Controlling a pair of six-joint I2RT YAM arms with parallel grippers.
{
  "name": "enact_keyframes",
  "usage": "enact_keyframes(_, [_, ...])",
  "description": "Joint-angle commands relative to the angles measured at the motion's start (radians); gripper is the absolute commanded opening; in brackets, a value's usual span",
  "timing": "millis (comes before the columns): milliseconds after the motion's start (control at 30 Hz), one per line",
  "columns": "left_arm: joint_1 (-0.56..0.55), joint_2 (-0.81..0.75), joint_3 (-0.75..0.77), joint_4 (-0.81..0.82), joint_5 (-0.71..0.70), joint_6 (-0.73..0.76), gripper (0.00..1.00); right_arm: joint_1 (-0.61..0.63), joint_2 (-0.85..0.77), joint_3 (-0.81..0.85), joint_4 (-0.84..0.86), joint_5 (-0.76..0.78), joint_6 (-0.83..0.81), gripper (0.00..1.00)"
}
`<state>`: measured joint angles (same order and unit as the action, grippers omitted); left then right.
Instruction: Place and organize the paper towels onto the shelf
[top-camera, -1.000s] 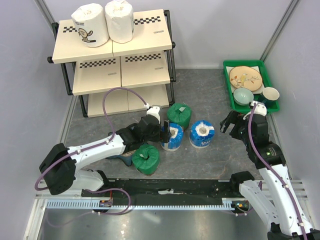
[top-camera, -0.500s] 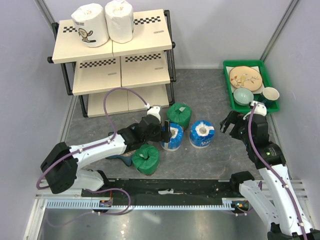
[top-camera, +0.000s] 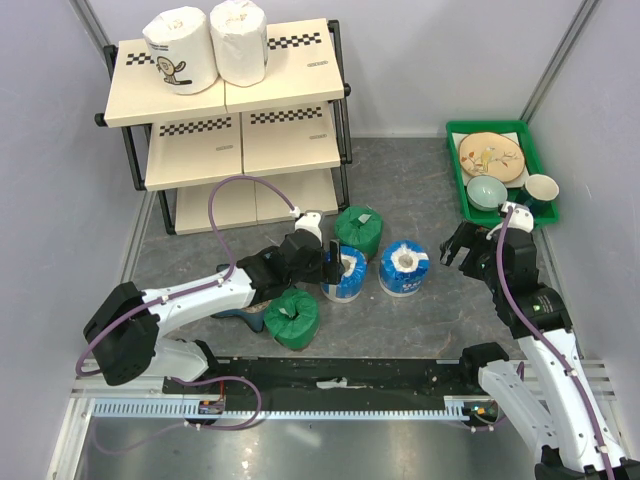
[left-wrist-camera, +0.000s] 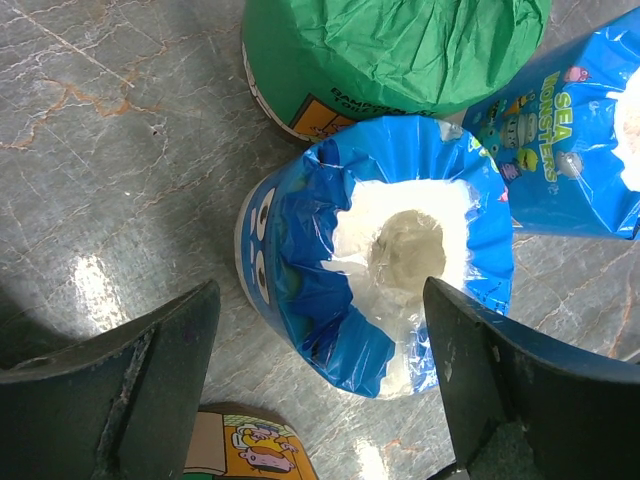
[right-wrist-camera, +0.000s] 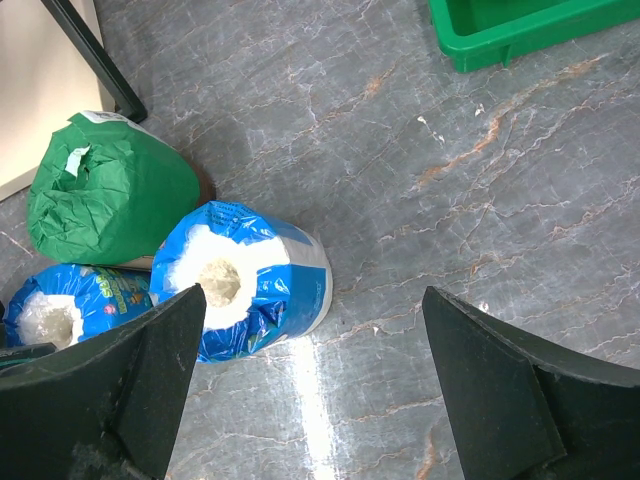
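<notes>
The left gripper (left-wrist-camera: 320, 300) is spread wide, its dark fingers (left-wrist-camera: 150, 370) on either side of a blue roll (left-wrist-camera: 380, 260) that stands upright on the grey table (left-wrist-camera: 100, 150). Whether they touch it cannot be told. The roll's crinkled blue wrapper gathers around a white top with a hollow core. Just to its right stands a second blue roll (top-camera: 404, 268), and just beyond it a green roll (top-camera: 358, 230) in creased wrap. Another green roll (top-camera: 292, 318) sits nearer, beside the left arm. The right gripper (top-camera: 462, 245) hangs open to the right of the rolls. At far left, a printed white roll (top-camera: 180, 50) and a second white roll (top-camera: 238, 40) stand on the shelf (top-camera: 290, 85), on its top board.
</notes>
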<state>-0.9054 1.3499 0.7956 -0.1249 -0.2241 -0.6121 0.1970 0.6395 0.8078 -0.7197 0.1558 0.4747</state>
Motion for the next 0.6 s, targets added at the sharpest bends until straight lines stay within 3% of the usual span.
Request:
enact_keyframes(0, [-0.006,-0.012,0.013,0.031,-0.009,-0.031,0.88,-0.001,-0.008,-0.004,0.025,0.004,-0.004,0.98])
enact_keyframes(567, [-0.006,0.035,0.017,0.041,-0.083,-0.064,0.83,-0.001,-0.004,-0.001,0.025,-0.006,-0.002,0.98])
